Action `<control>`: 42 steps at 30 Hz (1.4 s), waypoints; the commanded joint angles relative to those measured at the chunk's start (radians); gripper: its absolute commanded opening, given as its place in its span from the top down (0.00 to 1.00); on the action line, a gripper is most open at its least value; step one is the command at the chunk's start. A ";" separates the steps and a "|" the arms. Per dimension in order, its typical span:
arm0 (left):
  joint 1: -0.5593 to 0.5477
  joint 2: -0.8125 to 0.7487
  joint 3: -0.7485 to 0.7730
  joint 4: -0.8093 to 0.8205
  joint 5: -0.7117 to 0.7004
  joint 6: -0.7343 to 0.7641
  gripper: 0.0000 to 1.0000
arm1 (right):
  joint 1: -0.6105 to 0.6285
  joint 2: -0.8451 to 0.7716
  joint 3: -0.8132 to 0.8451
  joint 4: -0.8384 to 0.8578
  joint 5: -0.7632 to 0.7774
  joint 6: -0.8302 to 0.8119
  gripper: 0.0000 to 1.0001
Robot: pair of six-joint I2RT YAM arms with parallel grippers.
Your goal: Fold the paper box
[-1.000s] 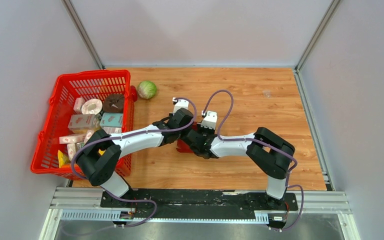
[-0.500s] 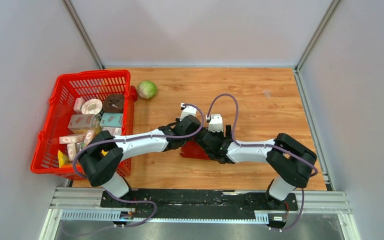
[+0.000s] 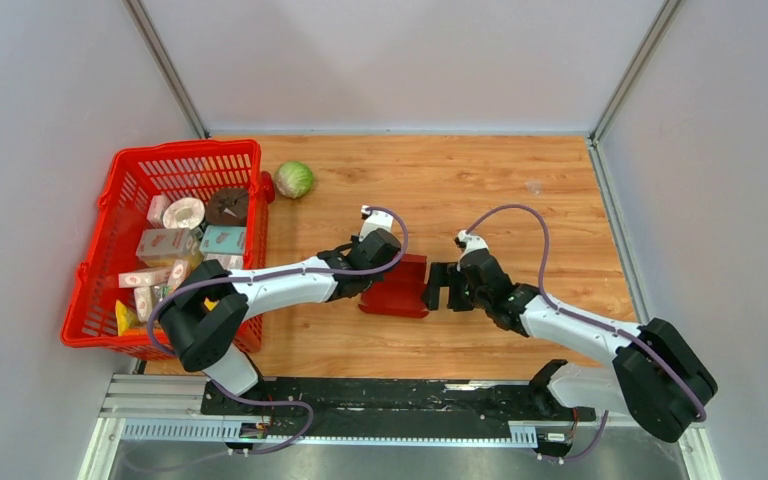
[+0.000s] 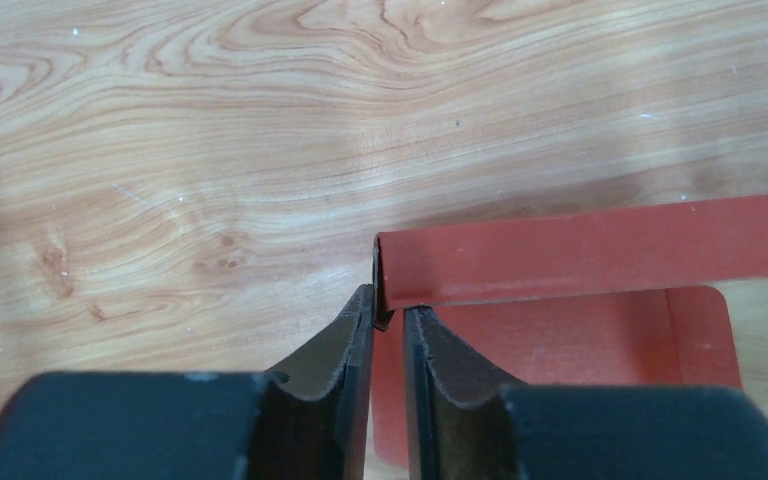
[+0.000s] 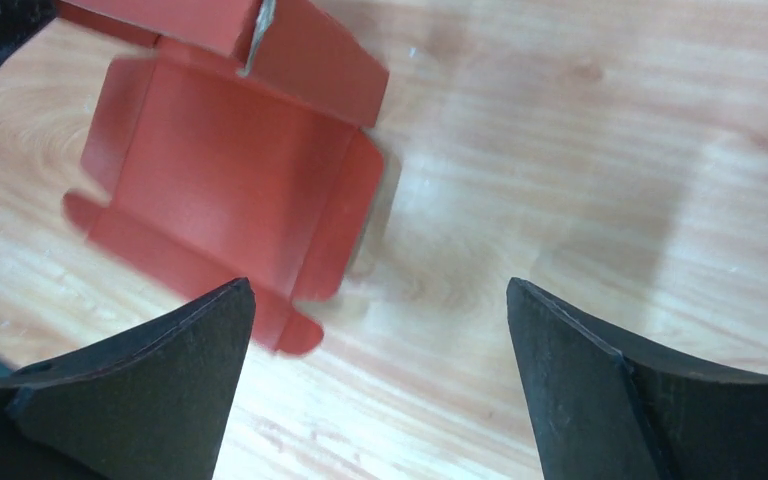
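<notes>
The paper box (image 3: 400, 287) is dark red card lying on the wooden table's middle, partly folded, with one long wall raised and its other flaps flat. My left gripper (image 3: 372, 290) is at its left end. In the left wrist view the jaws of the left gripper (image 4: 388, 302) stand a narrow gap apart, with the corner of the raised wall of the box (image 4: 580, 258) between the tips. My right gripper (image 3: 438, 288) hovers just right of the box, wide open and empty. In the right wrist view the right gripper (image 5: 380, 287) is over bare wood, with the box (image 5: 220, 170) ahead to the left.
A red mesh basket (image 3: 120, 190) full of small cartons stands at the left. A green cabbage (image 3: 294, 179) lies beside it at the back. Grey walls close in the table on three sides.
My right gripper opened wide, let go of the box and drew back to the right. The left jaws have parted a little. The box now shows between the two grippers.
</notes>
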 commanded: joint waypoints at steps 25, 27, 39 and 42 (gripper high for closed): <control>-0.157 -0.250 -0.218 0.076 0.174 -0.064 0.57 | -0.188 0.202 -0.195 0.490 -0.512 0.294 0.39; -0.168 -0.201 -0.177 0.030 0.119 -0.084 0.63 | -0.197 0.211 -0.184 0.481 -0.474 0.301 0.39; -0.168 0.126 0.049 -0.204 0.052 -0.280 0.89 | -0.213 0.306 -0.198 0.588 -0.466 0.389 0.44; -0.168 0.139 0.049 -0.208 0.073 -0.297 0.92 | -0.214 0.352 -0.205 0.669 -0.479 0.427 0.45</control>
